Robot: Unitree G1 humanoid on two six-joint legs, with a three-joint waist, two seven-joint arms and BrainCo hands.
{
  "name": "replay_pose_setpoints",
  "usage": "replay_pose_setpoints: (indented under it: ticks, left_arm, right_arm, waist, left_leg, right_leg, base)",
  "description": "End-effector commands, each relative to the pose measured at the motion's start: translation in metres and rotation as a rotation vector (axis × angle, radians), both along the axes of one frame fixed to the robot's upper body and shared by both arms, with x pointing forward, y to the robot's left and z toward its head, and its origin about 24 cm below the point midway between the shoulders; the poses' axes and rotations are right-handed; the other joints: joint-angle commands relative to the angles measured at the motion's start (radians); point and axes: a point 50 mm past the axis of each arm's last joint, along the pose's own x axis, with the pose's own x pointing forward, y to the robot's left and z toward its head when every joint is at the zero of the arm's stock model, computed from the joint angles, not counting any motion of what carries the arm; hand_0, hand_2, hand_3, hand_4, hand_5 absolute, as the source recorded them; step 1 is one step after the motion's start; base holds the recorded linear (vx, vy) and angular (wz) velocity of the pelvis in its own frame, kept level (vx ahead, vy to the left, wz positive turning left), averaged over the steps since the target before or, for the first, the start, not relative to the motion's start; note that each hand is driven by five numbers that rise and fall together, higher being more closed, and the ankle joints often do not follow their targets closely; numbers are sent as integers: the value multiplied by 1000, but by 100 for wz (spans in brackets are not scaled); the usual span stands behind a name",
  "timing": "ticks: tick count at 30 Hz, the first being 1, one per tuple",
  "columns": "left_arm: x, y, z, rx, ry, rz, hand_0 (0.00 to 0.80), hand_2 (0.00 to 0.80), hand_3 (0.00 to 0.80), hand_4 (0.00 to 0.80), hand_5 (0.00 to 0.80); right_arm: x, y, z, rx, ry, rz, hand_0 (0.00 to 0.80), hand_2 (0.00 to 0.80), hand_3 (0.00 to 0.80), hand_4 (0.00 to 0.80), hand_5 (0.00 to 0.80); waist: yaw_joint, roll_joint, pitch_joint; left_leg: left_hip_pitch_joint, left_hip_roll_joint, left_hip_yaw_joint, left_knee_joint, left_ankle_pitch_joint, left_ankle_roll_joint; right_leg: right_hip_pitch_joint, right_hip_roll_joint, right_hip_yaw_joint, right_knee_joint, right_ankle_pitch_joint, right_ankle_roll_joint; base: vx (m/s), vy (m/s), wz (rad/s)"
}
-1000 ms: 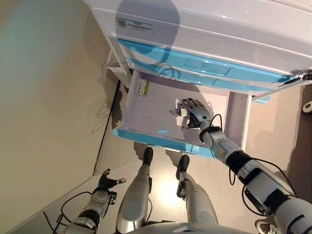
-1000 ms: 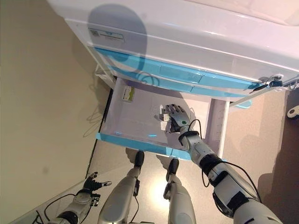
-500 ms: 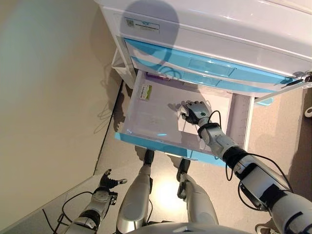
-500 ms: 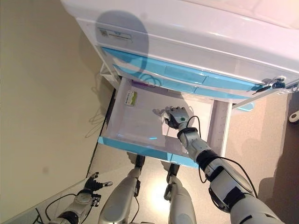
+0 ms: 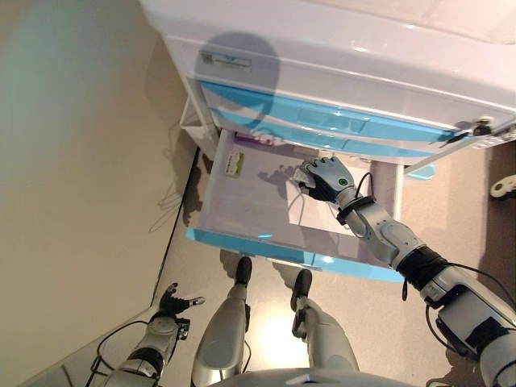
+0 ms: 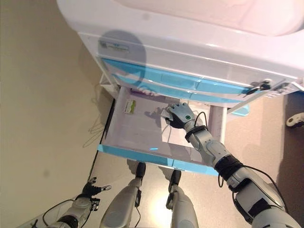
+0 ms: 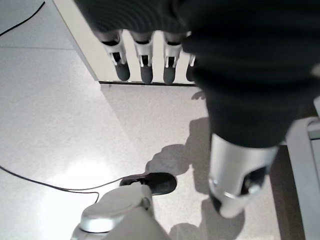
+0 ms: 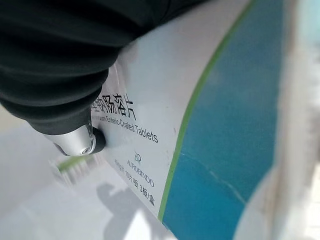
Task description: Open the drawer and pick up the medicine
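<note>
The bottom drawer of the white cabinet stands pulled out, its light-blue front rim toward me. My right hand is over the drawer's back right part, just below the closed blue drawer fronts, with its fingers curled round a medicine box. The box is white and blue with a green stripe; only a white corner of it shows past the fingers from above. A second small box with a green label lies at the drawer's back left. My left hand hangs low beside the floor, fingers straight, holding nothing.
The cabinet rises above the drawer, with two closed blue drawer fronts. A white sheet lies on the drawer floor and a purple item at its back. A beige wall runs along the left.
My right hand has closed on the medicine box and lifted it off the drawer floor toward the back of the drawer. The camera has shifted; the left hand stays hanging.
</note>
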Motion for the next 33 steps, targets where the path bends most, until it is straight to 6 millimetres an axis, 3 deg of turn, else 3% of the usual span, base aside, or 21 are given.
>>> replay_pose_setpoints:
  ticks: [1, 4, 11, 12, 16, 17, 18, 19, 20, 21, 26, 28, 31, 33]
  left_arm:
    - [-22, 18, -6, 16, 94, 51, 0, 0, 0, 0, 0]
    - [-27, 22, -7, 16, 113, 53, 0, 0, 0, 0, 0]
    - [-47, 36, -10, 1, 183, 56, 0, 0, 0, 0, 0]
    - [-55, 41, -10, -8, 207, 65, 0, 0, 0, 0, 0]
    - [-65, 45, -12, -20, 231, 77, 0, 0, 0, 0, 0]
    - [-73, 48, -13, -27, 244, 91, 0, 0, 0, 0, 0]
    - [-73, 48, -13, -27, 244, 91, 0, 0, 0, 0, 0]
    - [-82, 48, -15, -37, 266, 101, 0, 0, 0, 0, 0]
    - [-82, 48, -15, -37, 266, 101, 0, 0, 0, 0, 0]
    - [-90, 48, -17, -42, 281, 115, 0, 0, 0, 0, 0]
    - [-107, 47, -21, -54, 320, 139, 0, 0, 0, 0, 0]
    - [-116, 45, -23, -60, 342, 155, 0, 0, 0, 0, 0]
    - [-122, 43, -25, -64, 360, 158, 0, 0, 0, 0, 0]
    - [-132, 42, -26, -63, 387, 168, 0, 0, 0, 0, 0]
  right_arm:
    - [-19, 14, 20, 229, 90, 145, 800, 800, 800, 800, 800]
    - [-26, 13, 23, 277, 134, 179, 800, 800, 800, 800, 800]
    - [-51, 8, 54, 471, 340, 371, 800, 800, 800, 800, 800]
    - [-55, 2, 73, 496, 382, 432, 800, 800, 800, 800, 800]
    - [-60, -7, 96, 536, 421, 493, 800, 800, 800, 800, 800]
    - [-64, -12, 117, 541, 410, 531, 800, 800, 800, 800, 800]
    - [-64, -12, 117, 540, 410, 531, 800, 800, 800, 800, 800]
    - [-65, -20, 135, 568, 383, 543, 800, 800, 800, 800, 800]
    - [-65, -20, 135, 568, 383, 543, 800, 800, 800, 800, 800]
    - [-67, -26, 152, 576, 343, 553, 800, 800, 800, 800, 800]
    - [-65, -37, 176, 523, 240, 503, 800, 800, 800, 800, 800]
    - [-59, -48, 192, 528, 147, 442, 800, 800, 800, 800, 800]
    - [-54, -54, 197, 547, 108, 408, 800, 800, 800, 800, 800]
    - [-43, -67, 211, 522, 40, 315, 800, 800, 800, 800, 800]
  waist:
    - [0, -33, -24]
    - [-1, -36, -35]
    - [-3, -49, -92]
    - [-2, -54, -117]
    - [1, -60, -151]
    - [2, -66, -175]
    - [2, -65, -174]
    - [2, -71, -200]
    - [2, -71, -200]
    - [0, -76, -224]
    - [-1, -81, -263]
    - [2, -84, -285]
    - [2, -84, -293]
    - [8, -89, -306]
  left_leg:
    - [27, -21, 16, -86, 2, 18]
    - [42, -18, 17, -88, 0, 16]
    - [106, -7, 21, -109, -4, 4]
    - [124, -1, 21, -115, -4, -1]
    - [151, 6, 27, -122, -9, -9]
    - [165, 10, 30, -125, -12, -13]
    - [166, 10, 30, -125, -12, -13]
    - [184, 14, 36, -129, -18, -17]
    - [185, 14, 36, -129, -18, -17]
    - [204, 18, 42, -132, -23, -21]
    - [236, 21, 49, -135, -36, -27]
    - [257, 21, 50, -135, -44, -29]
    - [270, 22, 54, -135, -49, -30]
    - [284, 20, 54, -134, -56, -31]
  right_leg:
    - [-32, -11, 26, 69, 4, 43]
    - [-14, -8, 23, 64, 0, 43]
    - [61, 10, 17, 26, -10, 43]
    - [81, 14, 13, 13, -12, 43]
    - [115, 22, 9, -13, -10, 45]
    - [136, 26, 7, -29, -9, 47]
    - [138, 26, 7, -31, -8, 47]
    - [160, 32, 8, -50, -6, 49]
    - [160, 33, 8, -51, -6, 49]
    - [180, 36, 9, -66, -4, 50]
    - [220, 41, 10, -90, -5, 51]
    - [246, 45, 10, -103, -8, 52]
    - [263, 46, 5, -110, -10, 52]
    - [280, 48, 5, -115, -16, 49]
  base:
    - [40, -30, -8]
    - [35, -25, -7]
    - [77, -52, -7]
    - [98, -34, 2]
    - [96, -34, 2]
    - [75, -17, -3]
    - [156, -30, -3]
    - [82, -14, -2]
    - [163, -24, -3]
    - [111, -10, -5]
    - [93, -5, -8]
    - [134, -7, -5]
    - [66, -2, -2]
    - [92, -5, 0]
